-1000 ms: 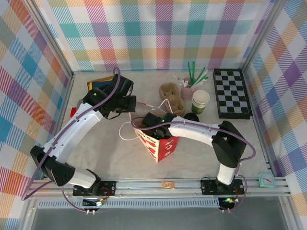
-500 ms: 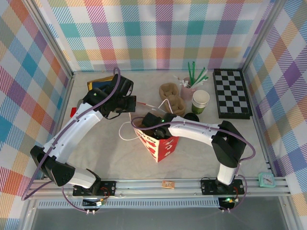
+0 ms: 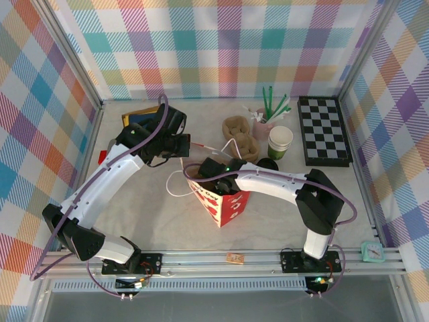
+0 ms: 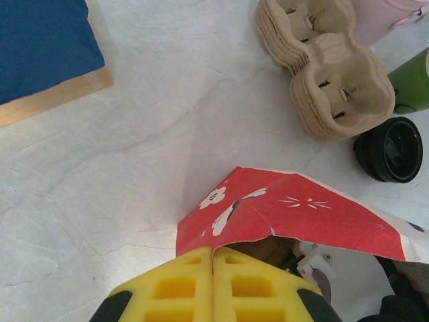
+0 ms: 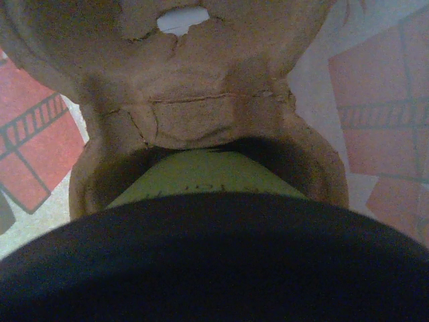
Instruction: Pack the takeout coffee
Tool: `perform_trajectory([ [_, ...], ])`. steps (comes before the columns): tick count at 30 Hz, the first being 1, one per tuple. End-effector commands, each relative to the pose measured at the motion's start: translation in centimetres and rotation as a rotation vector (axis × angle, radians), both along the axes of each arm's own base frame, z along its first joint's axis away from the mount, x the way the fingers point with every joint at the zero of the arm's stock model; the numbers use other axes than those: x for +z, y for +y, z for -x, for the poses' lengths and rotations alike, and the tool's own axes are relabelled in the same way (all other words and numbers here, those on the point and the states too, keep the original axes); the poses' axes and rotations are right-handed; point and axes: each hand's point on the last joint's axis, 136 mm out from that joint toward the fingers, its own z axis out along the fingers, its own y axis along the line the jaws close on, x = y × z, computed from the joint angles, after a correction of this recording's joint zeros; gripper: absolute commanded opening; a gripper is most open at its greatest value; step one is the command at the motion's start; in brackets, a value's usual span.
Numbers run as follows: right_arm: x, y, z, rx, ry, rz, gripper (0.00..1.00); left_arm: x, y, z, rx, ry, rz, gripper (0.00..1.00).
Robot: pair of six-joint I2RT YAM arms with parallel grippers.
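Note:
A red paper bag (image 3: 228,204) with white flower print (image 4: 301,215) stands open at the table's middle. My left gripper (image 3: 190,143) is shut, its yellow fingertips pinching the bag's rim (image 4: 213,251) and holding it open. My right gripper (image 3: 209,172) reaches down into the bag. The takeout coffee sits right under its camera: the black lid (image 5: 214,261) spreads across the lower view and the green wall (image 5: 201,174) drops into a well of a brown pulp carrier (image 5: 201,107) inside the bag. The lid hides the right fingers.
Behind the bag lie stacked pulp carriers (image 3: 240,134), a loose black lid (image 3: 267,164), a lidless green-and-cream cup (image 3: 280,142) and a pink cup of straws (image 3: 265,121). A chessboard (image 3: 324,131) lies at the right and a blue book (image 3: 137,119) at the back left.

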Motion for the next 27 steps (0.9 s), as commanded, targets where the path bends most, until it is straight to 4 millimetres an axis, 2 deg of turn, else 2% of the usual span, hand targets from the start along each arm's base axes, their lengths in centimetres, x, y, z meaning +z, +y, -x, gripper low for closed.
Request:
perform_trajectory([
  [1, -5.52, -1.16, 0.35, -0.027, 0.062, 0.085, 0.53, 1.33, 0.66, 0.03, 0.026, -0.038, 0.012, 0.0],
  [16, -5.82, -0.9, 0.26, -0.022, 0.066, 0.086, 0.54, 1.57, 0.65, -0.06, 0.025, -0.041, 0.009, 0.0],
  [27, -5.25, -0.87, 0.2, -0.023, 0.062, 0.079, 0.54, 1.69, 0.69, -0.08, 0.03, -0.044, 0.012, 0.0],
])
